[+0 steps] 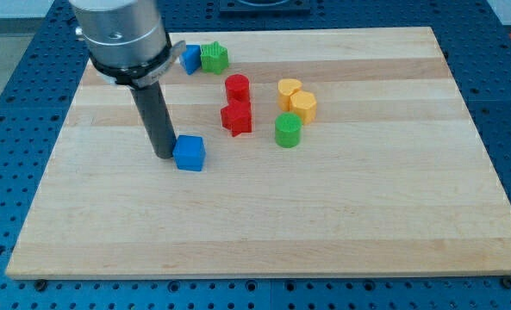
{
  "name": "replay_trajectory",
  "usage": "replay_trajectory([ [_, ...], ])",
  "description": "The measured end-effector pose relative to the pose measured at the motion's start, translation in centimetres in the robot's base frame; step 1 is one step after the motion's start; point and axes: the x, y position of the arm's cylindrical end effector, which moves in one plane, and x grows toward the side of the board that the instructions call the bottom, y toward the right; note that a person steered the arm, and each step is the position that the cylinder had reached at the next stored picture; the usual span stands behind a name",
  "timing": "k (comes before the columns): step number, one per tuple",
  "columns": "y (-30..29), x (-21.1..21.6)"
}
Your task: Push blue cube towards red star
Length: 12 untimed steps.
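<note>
My tip (164, 155) is down on the tabletop (341, 224), right against the view's left side of the blue cube (189, 153). No fingers here, just a bare rod, so nothing is pinched. The red star (236, 119) sits up and to the view's right of the cube, apart from it, with a red cylinder (237, 88) touching just above. Further right: a green cylinder (288, 130) and two yellow blocks (296, 99). Near the top edge, another blue block (190, 58) beside a green star (214, 58).
</note>
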Motion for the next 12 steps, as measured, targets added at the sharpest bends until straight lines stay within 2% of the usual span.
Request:
replay_trajectory([
  [3, -1.3, 3.3],
  [5, -1.2, 2.3],
  [8, 2.7, 2.4],
  [12, 2.4, 0.8],
])
